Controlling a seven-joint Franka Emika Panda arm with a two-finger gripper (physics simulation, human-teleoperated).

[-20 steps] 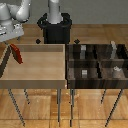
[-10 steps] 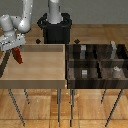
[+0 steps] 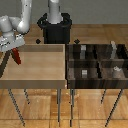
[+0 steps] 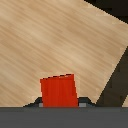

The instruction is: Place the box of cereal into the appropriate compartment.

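Cereal box (image 3: 16,56) is gripped between the closed gripper (image 3: 13,48), still down in the light tray near its exterior-view-left edge, so it can be carried to the bin (image 3: 98,62).

Even, shadowless simulator lighting; both renders coarse and soft.

From my station the exterior view is bright and flat: I see no glare and no clear light direction, though the divided bin (image 3: 97,64) reads dark, its cells hard to separate. Edges are blocky and blurred. In the wrist view the box of cereal (image 4: 59,91) is saturated red, faintly streaked, pixelated at its borders.
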